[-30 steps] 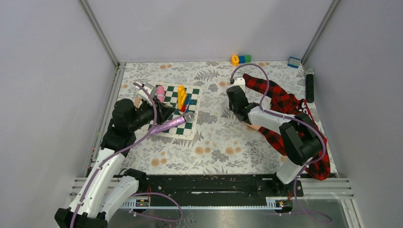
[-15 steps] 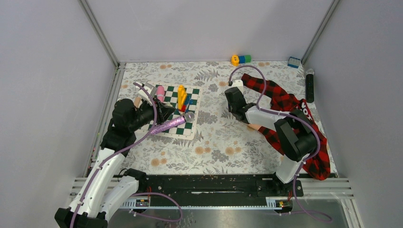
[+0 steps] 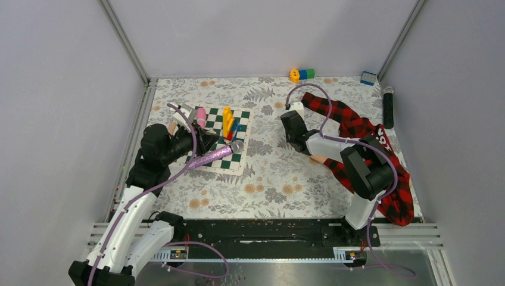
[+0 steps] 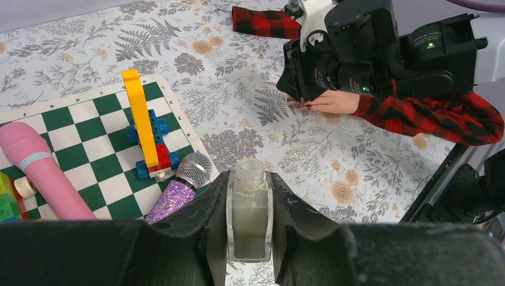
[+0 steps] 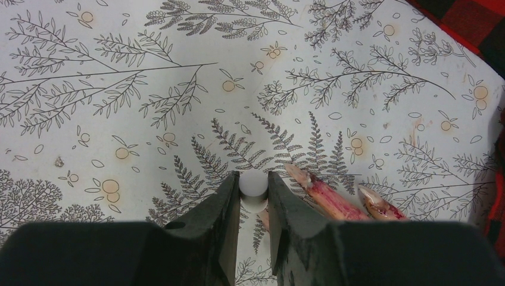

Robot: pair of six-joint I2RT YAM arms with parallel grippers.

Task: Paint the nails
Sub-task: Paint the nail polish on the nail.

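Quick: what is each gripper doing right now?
Left gripper: shut on the uncapped polish bottle.
Right gripper: shut on a small white cap.

I see a cloth with a fern and flower print (image 3: 268, 179) covering the table. On its left part lies a green-and-white checkered board (image 3: 243, 119). A pink stick (image 3: 201, 116) lies at the far-left side of the board. Near the middle, a long yellow bar (image 4: 140, 113) sits on blue and red blocks (image 4: 159, 152). A purple glitter microphone (image 4: 178, 187) lies slanted on the near part of the board, its silver head just beside the blocks. At the far edge of the cloth I see a small yellow, blue and green toy (image 3: 302, 74). A blue block (image 3: 368, 78) sits in the far-right corner, and a black cylinder (image 3: 388, 107) lies along the right wall.
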